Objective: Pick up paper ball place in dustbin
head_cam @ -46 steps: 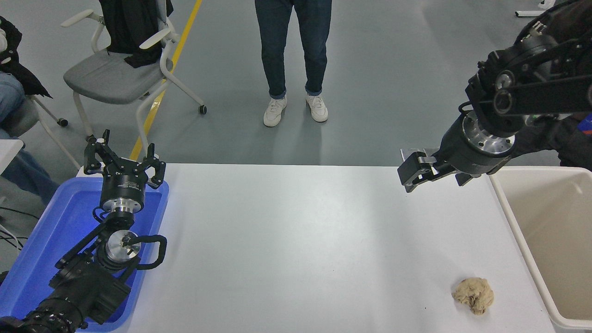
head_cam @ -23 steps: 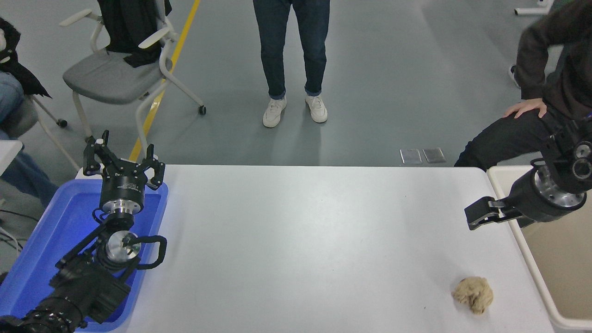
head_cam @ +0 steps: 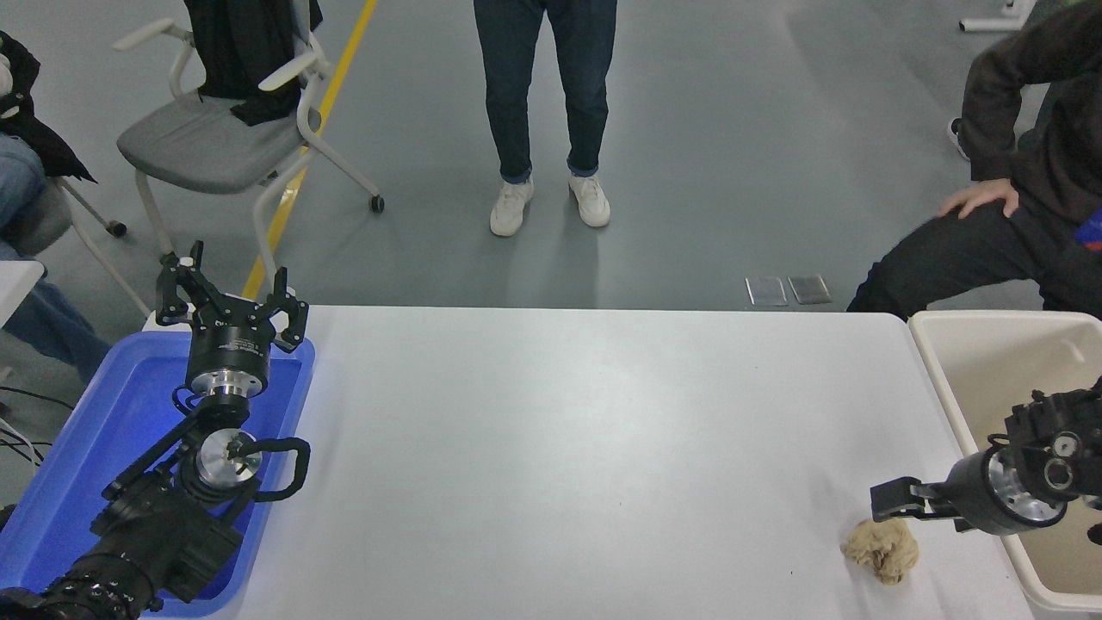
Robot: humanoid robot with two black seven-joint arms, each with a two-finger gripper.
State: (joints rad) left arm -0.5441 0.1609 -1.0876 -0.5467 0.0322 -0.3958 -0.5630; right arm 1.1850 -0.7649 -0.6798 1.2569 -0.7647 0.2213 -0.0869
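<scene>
White tabletop [head_cam: 551,448] fills most of the view, running from the near edge up to a grey floor [head_cam: 706,129] beyond it. Nearest on the right, the paper ball [head_cam: 882,548] sits on the table close to the near edge, a crumpled tan wad just beside the long wall of the dustbin [head_cam: 951,405]. The dustbin stands at the table's right end, cream-coloured, its inside partly hidden by the right arm that reaches in across its rim. The right gripper [head_cam: 895,501] points almost straight down and hangs just above the paper ball's upper edge, very close to it; whether it touches the paper cannot be told. Only a dark block of the claw's tip shows from this angle, so whether its fingers are apart or together cannot be told either.

At the lower left, the left arm lies parked over a shallow blue tray [head_cam: 52,482] that rests at the table's left end. The left gripper [head_cam: 231,297] stands at the tray's far end with its fingers spread apart and holding nothing.

Past the table's far edge, two small grey floor plates [head_cam: 789,290] lie on the floor. A seated person [head_cam: 1016,224] in dark clothes is at the right, one hand resting on a knee. A standing person [head_cam: 547,112] in jeans and white shoes is at the middle. A grey chair [head_cam: 207,146] with a dark garment on its back stands at the far left beside a yellow floor line [head_cam: 344,52].
</scene>
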